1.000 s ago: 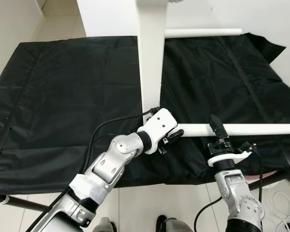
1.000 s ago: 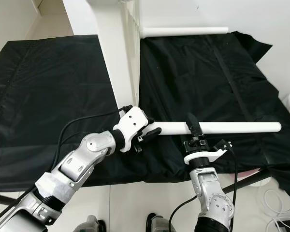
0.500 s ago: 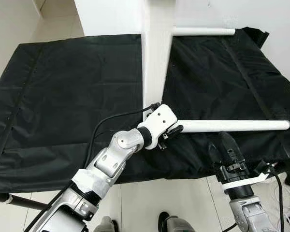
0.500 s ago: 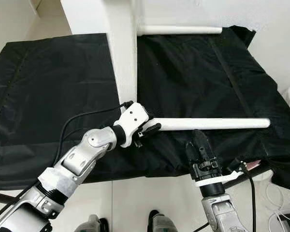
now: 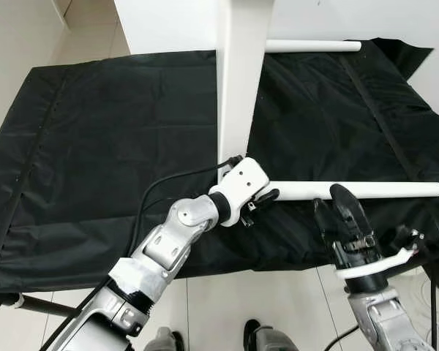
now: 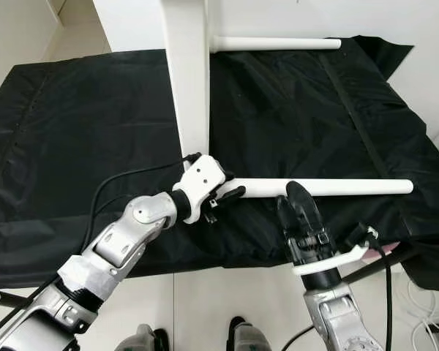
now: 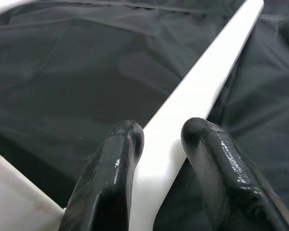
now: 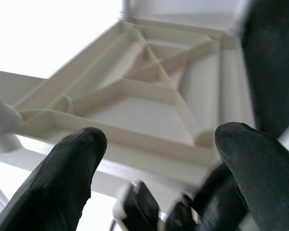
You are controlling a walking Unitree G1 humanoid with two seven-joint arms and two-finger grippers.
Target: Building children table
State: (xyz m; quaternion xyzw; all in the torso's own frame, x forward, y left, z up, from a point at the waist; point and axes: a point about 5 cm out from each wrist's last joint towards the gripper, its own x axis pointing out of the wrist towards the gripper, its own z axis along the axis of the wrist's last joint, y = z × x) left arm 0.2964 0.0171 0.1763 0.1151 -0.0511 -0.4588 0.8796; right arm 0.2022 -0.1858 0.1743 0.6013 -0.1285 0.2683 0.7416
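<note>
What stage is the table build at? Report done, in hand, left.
Done: the far white round leg looks fitted to the upended white plastic tabletop. In hand: the left gripper is shut on the near white round leg at its tabletop end, and the right gripper hangs open beside it. Left: probably seating that leg. Any further legs cannot be judged.

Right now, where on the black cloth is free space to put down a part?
The black cloth is bare left of the upright white table panel. Another bare patch lies between the far leg and near leg. It is crowded where the left gripper and right gripper meet the near leg.
</note>
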